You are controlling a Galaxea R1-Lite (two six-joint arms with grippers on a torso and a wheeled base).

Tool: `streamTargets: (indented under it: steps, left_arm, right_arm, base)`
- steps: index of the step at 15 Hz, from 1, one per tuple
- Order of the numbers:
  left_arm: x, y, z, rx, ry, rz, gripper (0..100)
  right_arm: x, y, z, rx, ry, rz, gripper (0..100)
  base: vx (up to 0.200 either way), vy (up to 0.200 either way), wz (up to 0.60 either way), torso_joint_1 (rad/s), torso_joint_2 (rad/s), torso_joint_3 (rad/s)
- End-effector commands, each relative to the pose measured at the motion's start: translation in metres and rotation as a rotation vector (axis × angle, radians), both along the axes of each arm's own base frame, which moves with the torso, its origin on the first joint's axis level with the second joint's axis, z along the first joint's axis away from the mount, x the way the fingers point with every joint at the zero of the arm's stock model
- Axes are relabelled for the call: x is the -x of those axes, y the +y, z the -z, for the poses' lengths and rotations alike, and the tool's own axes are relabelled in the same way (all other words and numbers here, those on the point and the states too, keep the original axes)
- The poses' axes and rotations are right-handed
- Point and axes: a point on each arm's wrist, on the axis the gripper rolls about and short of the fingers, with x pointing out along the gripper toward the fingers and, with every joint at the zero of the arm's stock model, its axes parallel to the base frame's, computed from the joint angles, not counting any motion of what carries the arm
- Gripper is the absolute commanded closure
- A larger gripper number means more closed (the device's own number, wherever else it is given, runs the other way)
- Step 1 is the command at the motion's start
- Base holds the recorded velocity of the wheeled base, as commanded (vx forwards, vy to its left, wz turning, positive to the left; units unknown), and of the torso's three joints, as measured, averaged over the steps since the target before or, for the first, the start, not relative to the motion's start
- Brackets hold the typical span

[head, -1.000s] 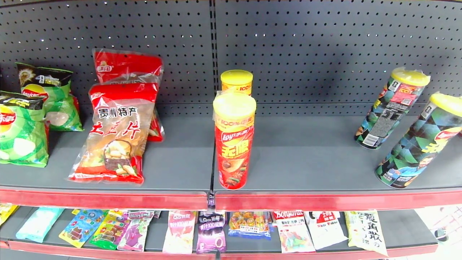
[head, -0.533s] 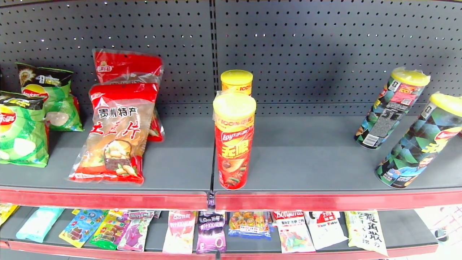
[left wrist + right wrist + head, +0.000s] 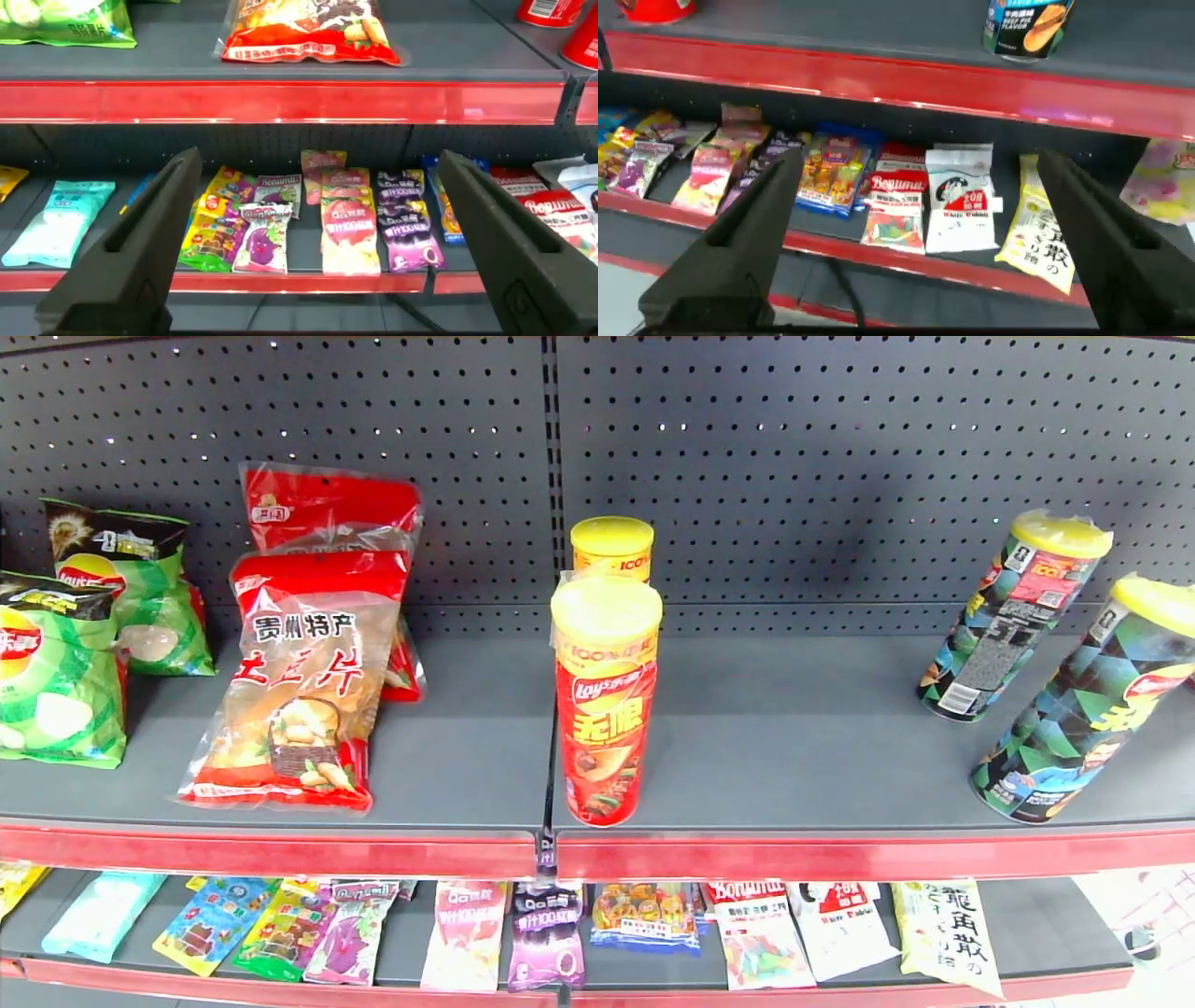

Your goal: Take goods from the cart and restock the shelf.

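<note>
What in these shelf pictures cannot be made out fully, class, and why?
Rear yellow-lidded can, head view: body hidden by the front red can.
Rear red bag, head view: lower half behind the front bag.
Patterned can, right wrist view: upper part cut off by the picture's edge.

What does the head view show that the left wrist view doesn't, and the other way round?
Head view adds the pegboard back and two dark patterned cans at the upper shelf's right. Left wrist view adds the left gripper, open, facing the lower shelf. Both share the red snack bag on the upper shelf and candy packets below.
</note>
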Motion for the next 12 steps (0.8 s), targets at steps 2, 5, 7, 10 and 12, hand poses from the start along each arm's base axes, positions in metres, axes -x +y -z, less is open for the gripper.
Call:
streamTargets:
  steps: [2, 5, 7, 10, 12]
  left_arm:
    - [-0.0001, 0.0, 0.0, -0.001, 0.002, -0.001, 0]
    - [-0.0001, 0.0, 0.0, 0.001, 0.002, -0.001, 0]
    - [-0.0001, 0.0, 0.0, -0.001, 0.002, -0.001, 0]
    - [-0.0001, 0.0, 0.0, -0.001, 0.002, -0.001, 0]
    - [-0.0001, 0.0, 0.0, 0.001, 0.002, -0.001, 0]
  right_arm:
    - [0.0078, -0.0036, 0.0071, -0.027, -0.048, 0.19, 0]
    - [0.0077, -0.0034, 0.0071, -0.02, -0.047, 0.178, 0]
    - [0.0077, -0.0035, 0.0071, -0.024, -0.047, 0.184, 0]
    - [0.0077, -0.0035, 0.0071, -0.024, -0.047, 0.187, 0]
    - [0.0077, -0.0035, 0.0069, -0.026, -0.048, 0.187, 0]
  base:
    - [0.0, 0.0, 0.0, 0.0, 0.0, 0.0]
    - [0.0, 0.0, 0.0, 0.0, 0.0, 0.0]
    - [0.0, 0.0, 0.0, 0.0, 0.0, 0.0]
    - [0.0, 0.0, 0.0, 0.0, 0.0, 0.0]
    - [0.0, 0.0, 0.0, 0.0, 0.0, 0.0]
